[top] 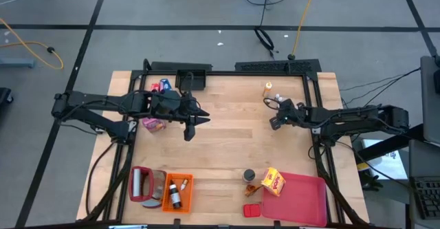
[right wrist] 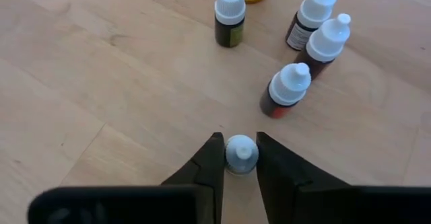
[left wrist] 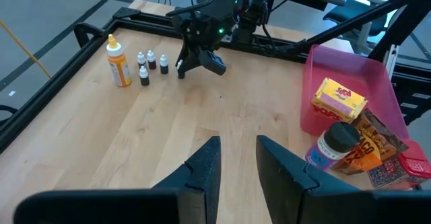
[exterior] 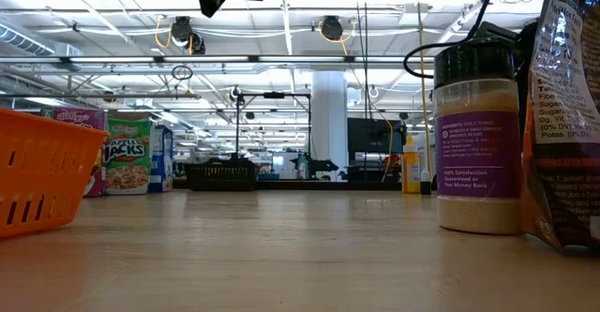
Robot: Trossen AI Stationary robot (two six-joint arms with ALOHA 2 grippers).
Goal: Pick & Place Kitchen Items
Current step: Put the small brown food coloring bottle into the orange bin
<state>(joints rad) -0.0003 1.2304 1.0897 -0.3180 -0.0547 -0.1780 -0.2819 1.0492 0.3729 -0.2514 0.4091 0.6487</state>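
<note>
My right gripper [right wrist: 241,158] is near the table's far right and is shut on a tiny white-capped bottle [right wrist: 241,151]. Several more tiny bottles [right wrist: 288,88] stand upright on the wood just beyond it, beside the orange bottle [top: 267,89]. My left gripper [left wrist: 237,162] hovers open over the table's middle left [top: 194,124] and holds nothing. A yellow box [top: 273,181] lies in the pink tray [top: 302,200]. A dark-lidded jar [top: 249,176] and a red box [top: 251,209] sit next to the tray. Two bottles lie in the orange crate [top: 177,192]. My right gripper pinches the tiny bottle's white cap [right wrist: 241,147] between its two fingers, one on each side. The fingers come from above, pointing down. The bottle still stands on the table.
A pink box [top: 154,124] and blue and red items [top: 162,86] lie far left near the left arm. A red dish with a grey thing [top: 143,185] sits left of the crate. Black frame rails [top: 227,71] run along the table's edges. Bare wood lies between the two grippers.
</note>
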